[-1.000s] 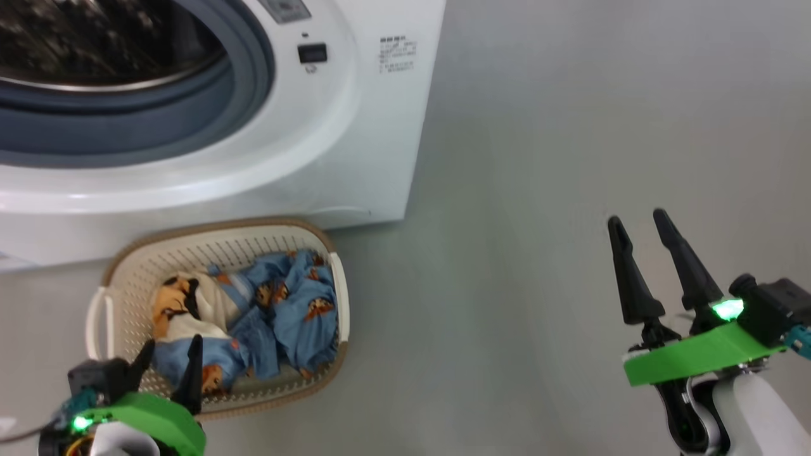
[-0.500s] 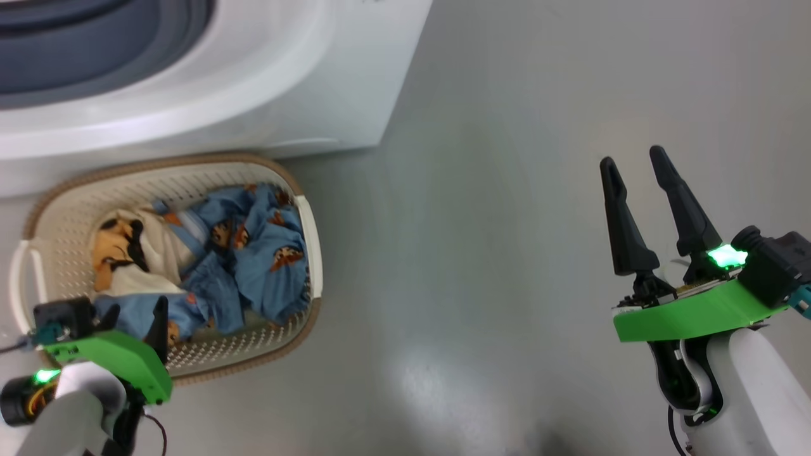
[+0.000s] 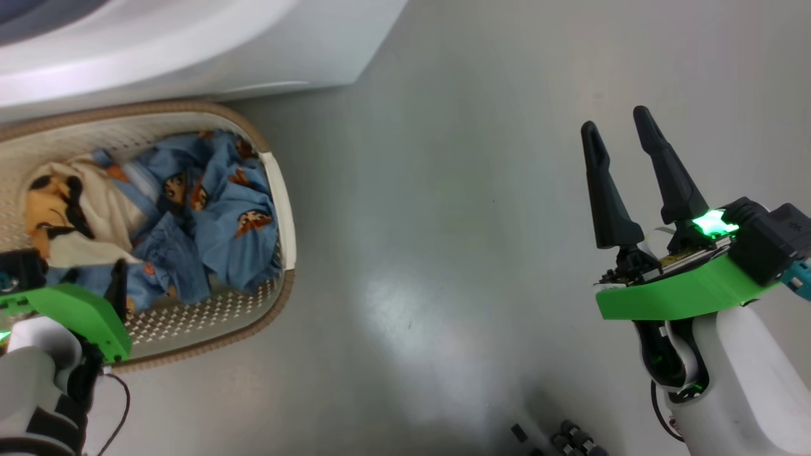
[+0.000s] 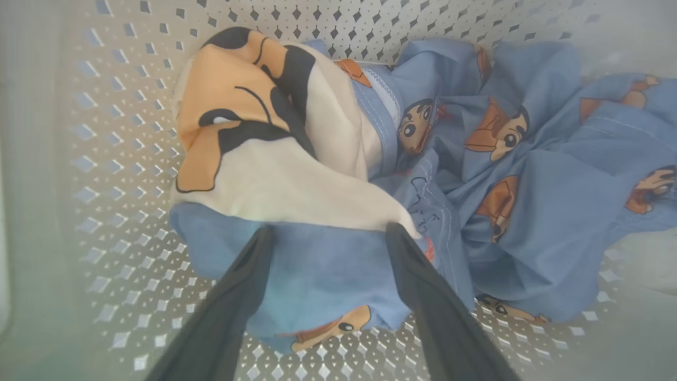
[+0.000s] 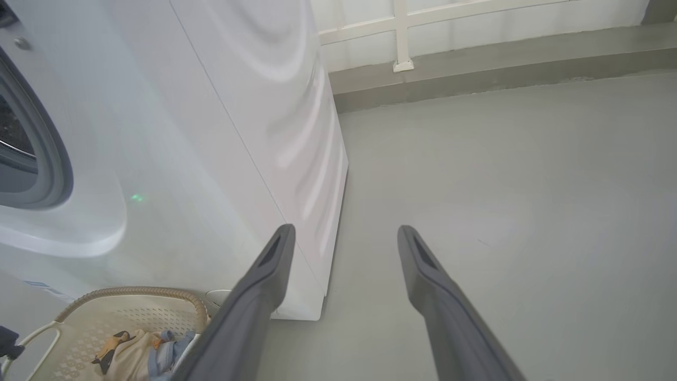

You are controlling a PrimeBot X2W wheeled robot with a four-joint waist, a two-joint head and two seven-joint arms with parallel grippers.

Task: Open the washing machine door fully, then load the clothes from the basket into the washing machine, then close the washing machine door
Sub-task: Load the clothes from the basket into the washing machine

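- Labels: small blue sticker point(image 5: 31, 286) low on the washing machine point(image 5: 211, 132) front, seen from the R wrist; print too small to read.
- Clothes point(image 4: 529, 211): light blue w/ orange-and-tan cartoon figures. One cream patch point(image 4: 296, 180) carries a big orange/black figure. Faint thin line marks on a blue fold near the middle, can't make out as writing.
- L gripper point(image 4: 329, 230): down inside the basket point(image 3: 277, 190), at its near-left part. Fingers spread wide, one on each side of a blue fold, tips at the edge where the cream patch meets blue. Not pinched on the cloth. Can't tell if the tips press it.
- L wrist: green bracket point(image 3: 76, 316) and pale forearm at the near-left corner of the head view.
- R gripper point(image 3: 615, 119): at the right over bare grey floor point(image 3: 443, 190), well apart from the basket. Fingers spread, nothing between them, pointing far and a bit left. Green bracket under them, green light point(image 3: 713, 221) lit on the wrist.
- Basket sits on the floor at the left, just before the machine's front. Clothes are bunched inside, mostly in its right half.
- Machine: white body at far left. Grey seal point(image 5: 50, 159) rings the opening in the R wrist view.
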